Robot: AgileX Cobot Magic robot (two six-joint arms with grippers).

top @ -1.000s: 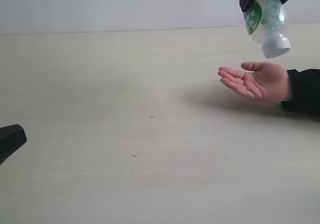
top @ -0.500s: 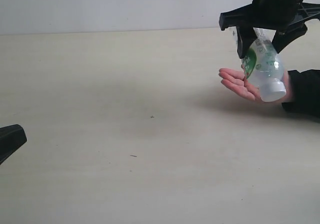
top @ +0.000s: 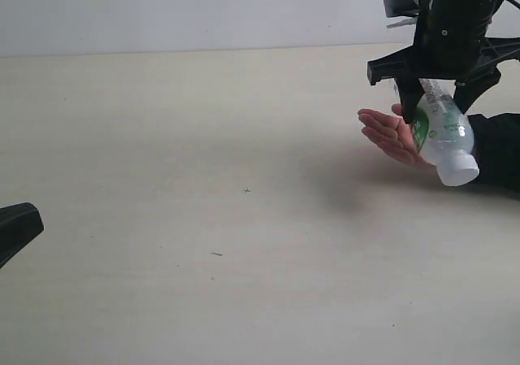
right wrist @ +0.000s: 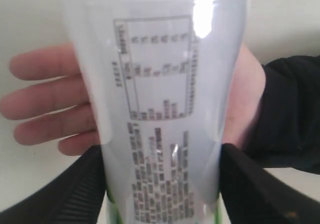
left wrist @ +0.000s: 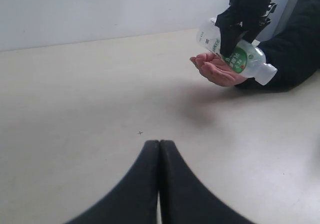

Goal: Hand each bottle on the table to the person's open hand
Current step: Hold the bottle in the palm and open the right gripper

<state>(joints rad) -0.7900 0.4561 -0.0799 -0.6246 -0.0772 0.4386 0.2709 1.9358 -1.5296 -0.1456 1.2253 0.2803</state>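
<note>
1. Here the right tool [top: 439, 98] grips the clear bottle [top: 445, 135], white cap tilted down, just over the person's open hand [top: 388, 133] near the counter's [top: 203, 137] right edge.
2. The left tool [left wrist: 159, 151] is pressed closed, holding nothing.

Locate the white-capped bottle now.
Far right of the exterior view: the clear, green-labelled plastic bottle, tilted in the right end effector, over the person's open hand.
</note>
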